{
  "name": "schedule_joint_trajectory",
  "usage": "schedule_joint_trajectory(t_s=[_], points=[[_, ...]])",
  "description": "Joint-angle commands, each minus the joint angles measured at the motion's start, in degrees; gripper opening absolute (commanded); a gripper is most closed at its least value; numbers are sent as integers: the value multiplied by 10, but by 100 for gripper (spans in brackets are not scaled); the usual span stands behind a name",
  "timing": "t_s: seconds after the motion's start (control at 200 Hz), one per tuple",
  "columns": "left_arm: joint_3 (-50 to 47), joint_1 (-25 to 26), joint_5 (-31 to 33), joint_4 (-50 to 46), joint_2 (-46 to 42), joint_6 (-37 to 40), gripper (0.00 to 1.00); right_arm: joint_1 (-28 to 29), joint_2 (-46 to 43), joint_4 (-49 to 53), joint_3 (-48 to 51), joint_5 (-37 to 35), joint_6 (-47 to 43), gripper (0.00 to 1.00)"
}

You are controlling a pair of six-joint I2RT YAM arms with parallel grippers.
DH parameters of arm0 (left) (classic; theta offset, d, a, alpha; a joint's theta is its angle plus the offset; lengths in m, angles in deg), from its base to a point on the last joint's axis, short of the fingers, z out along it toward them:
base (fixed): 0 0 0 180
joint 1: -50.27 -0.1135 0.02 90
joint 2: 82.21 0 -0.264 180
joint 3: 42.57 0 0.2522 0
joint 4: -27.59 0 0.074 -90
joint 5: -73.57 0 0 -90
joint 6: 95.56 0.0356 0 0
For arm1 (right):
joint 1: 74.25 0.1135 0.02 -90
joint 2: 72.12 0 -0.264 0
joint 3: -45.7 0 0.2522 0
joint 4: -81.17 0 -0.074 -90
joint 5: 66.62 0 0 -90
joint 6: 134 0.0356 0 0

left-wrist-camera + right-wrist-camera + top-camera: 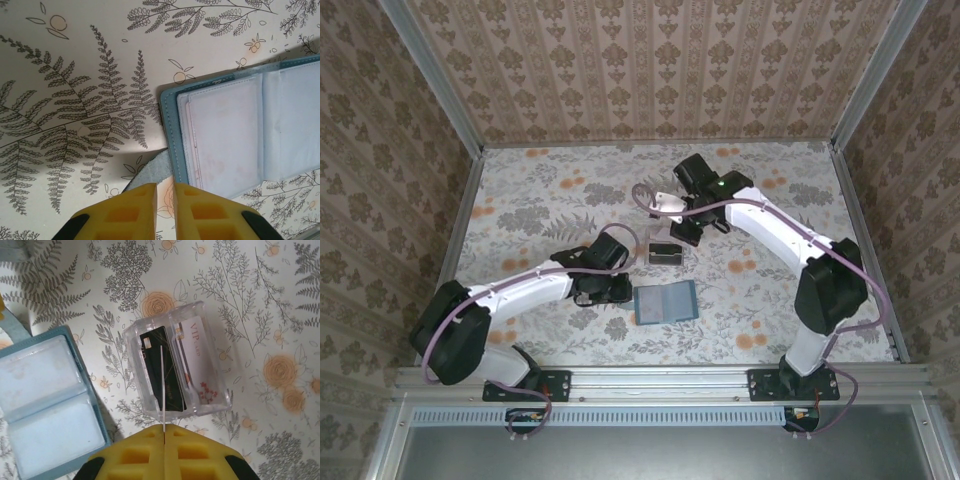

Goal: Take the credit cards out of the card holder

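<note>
The right gripper [164, 431] was clamped shut on 1 credit card [162, 385], seen edge-on and hanging just over the clear box [131, 340]. 2 more were inside, a black card [159, 367] and a pale VIP card [197, 357]. These looked light, stiff and slick, so a pinch on the flat faces near a short edge suits them. The box's narrow walls and the cards in it crowded the drop. The card holder [45, 400] lay open beside it, its clear sleeves apparently empty. The left gripper [165, 187] sat at the holder's corner with its fingers a slit apart. It held nothing.
</note>
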State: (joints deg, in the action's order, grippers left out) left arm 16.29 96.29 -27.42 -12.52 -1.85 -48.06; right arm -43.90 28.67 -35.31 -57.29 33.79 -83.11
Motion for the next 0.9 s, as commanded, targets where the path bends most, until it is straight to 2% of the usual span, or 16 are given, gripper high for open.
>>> schedule_joint_trajectory(t_s=[0.0,0.4,0.685,0.795,0.895], points=[[-12,-4,9,-6,-16,-14,18,-4,40,60,-53,-16,-72,0],[-36,-14,9,-14,-39,-24,18,-5,178,133,-206,-19,-118,0],[-36,-22,10,-15,-39,-27,18,-4,240,166,-264,-16,-130,0],[-37,-25,9,-16,-39,-24,18,-4,255,176,-276,-14,-127,5],[-37,-30,6,-16,-38,-22,18,-5,257,166,-282,-29,-111,19]])
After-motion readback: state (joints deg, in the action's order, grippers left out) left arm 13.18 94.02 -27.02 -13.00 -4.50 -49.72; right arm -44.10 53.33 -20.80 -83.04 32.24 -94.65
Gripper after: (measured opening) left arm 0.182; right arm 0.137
